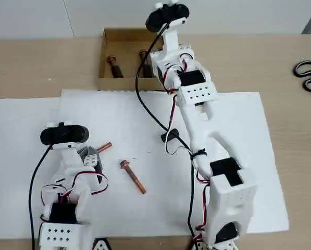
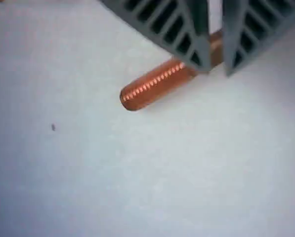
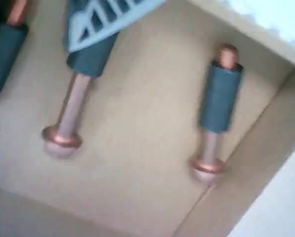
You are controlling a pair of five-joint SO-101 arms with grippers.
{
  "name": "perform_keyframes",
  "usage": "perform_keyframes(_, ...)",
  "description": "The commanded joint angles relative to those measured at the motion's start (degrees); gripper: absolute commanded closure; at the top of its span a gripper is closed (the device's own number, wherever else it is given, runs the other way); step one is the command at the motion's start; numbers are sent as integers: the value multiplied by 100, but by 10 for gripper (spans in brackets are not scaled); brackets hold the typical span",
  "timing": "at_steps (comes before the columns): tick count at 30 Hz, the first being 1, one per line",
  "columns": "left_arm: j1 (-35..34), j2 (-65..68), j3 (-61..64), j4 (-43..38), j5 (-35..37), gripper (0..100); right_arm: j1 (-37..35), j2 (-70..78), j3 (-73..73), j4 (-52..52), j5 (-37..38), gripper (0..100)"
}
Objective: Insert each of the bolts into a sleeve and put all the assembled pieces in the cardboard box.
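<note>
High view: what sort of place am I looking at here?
Likely a lab or hobby workbench: two small wired robot arms on a paper-covered wooden table, with a loose copper bolt and scissors nearby.

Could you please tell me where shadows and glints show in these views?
Left wrist view: the threaded copper bolt glints and casts a faint shadow on the white paper. Right wrist view: even light in the brown cardboard box; copper bolt heads shine.
</note>
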State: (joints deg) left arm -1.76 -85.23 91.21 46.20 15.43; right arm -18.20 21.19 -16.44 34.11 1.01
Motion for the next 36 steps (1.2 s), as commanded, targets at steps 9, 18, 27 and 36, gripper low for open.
perform_keyframes(9,-9,-44,-40,18,26,994,-127,-1033,-273,1692,0,879)
perform_keyframes(18,-9,-44,-40,18,26,994,-242,-1534,-273,2844,-457,879)
perform_keyframes(27,-9,-44,-40,18,26,994,-321,-1947,-273,4611,-475,879)
perform_keyframes(36,0,-44,-48,18,26,994,-321,-1912,-246,4963,-527,879)
